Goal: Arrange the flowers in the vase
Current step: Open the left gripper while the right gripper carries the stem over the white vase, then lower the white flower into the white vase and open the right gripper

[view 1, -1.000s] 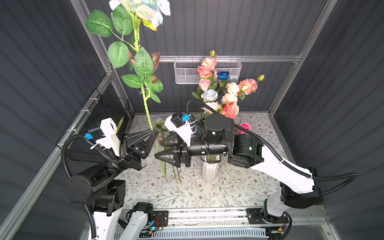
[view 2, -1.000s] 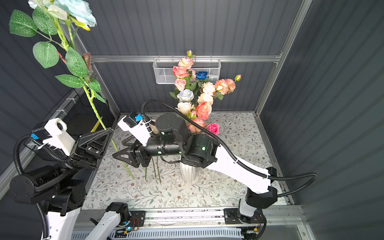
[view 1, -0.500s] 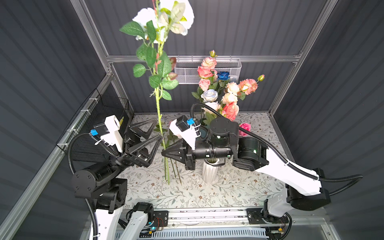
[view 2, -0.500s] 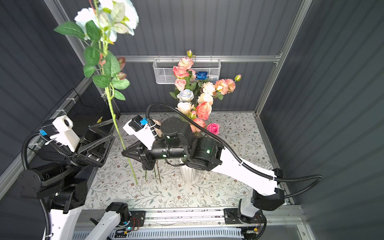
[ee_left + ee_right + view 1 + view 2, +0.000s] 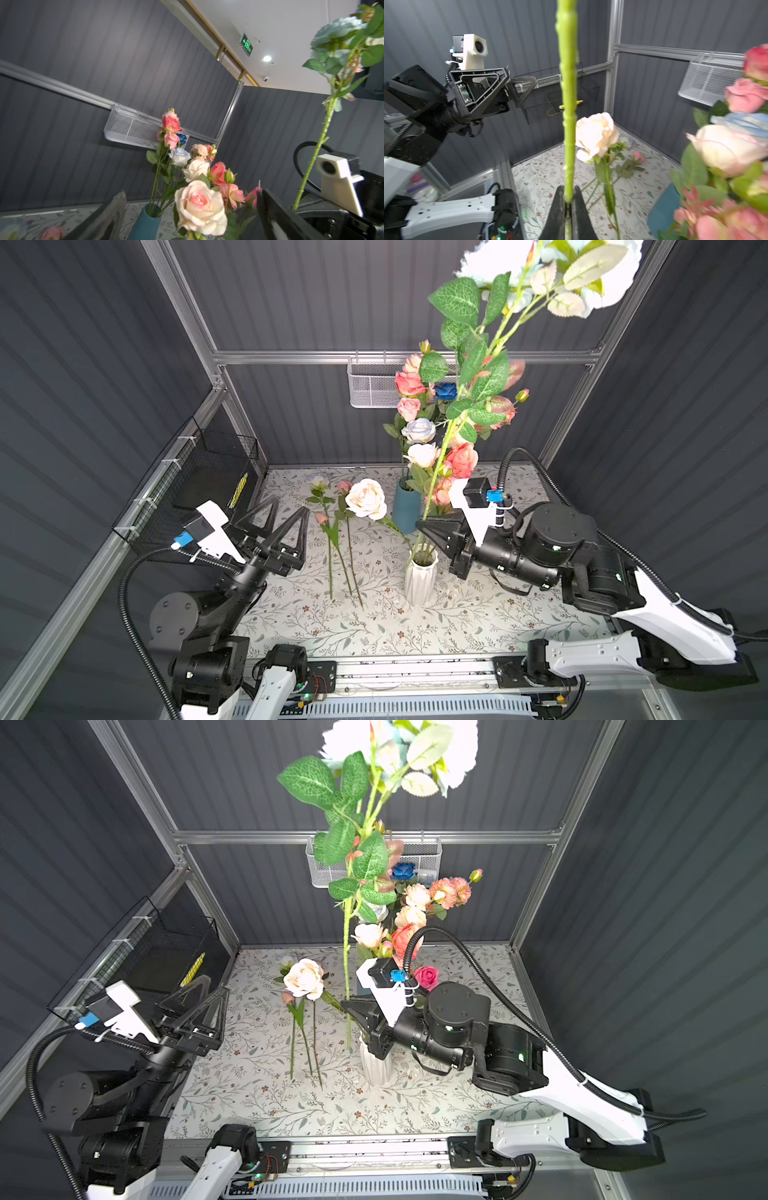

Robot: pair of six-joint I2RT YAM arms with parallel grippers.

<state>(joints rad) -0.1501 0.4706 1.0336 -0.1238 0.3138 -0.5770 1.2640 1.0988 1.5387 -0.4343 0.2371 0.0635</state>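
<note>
Right gripper (image 5: 568,199) is clamped tight on a green stem (image 5: 568,83). The right wrist view shows the jaws pinching it, which both top views hide. Only the left wrist view catches its pale blue bloom (image 5: 336,31) whole, plus a green exit sign (image 5: 246,44) on the ceiling. Left gripper (image 5: 289,506) gapes wide, holding nothing. The stem's foot hangs at the white vase (image 5: 420,585); in or out, I can't tell. A bouquet (image 5: 419,431) fills the teal vase (image 5: 405,506) behind. Loose flowers (image 5: 332,531) lie on the floral table cover (image 5: 374,626). Dark ribbed walls, and a wire basket (image 5: 372,385) on the back rail.
</note>
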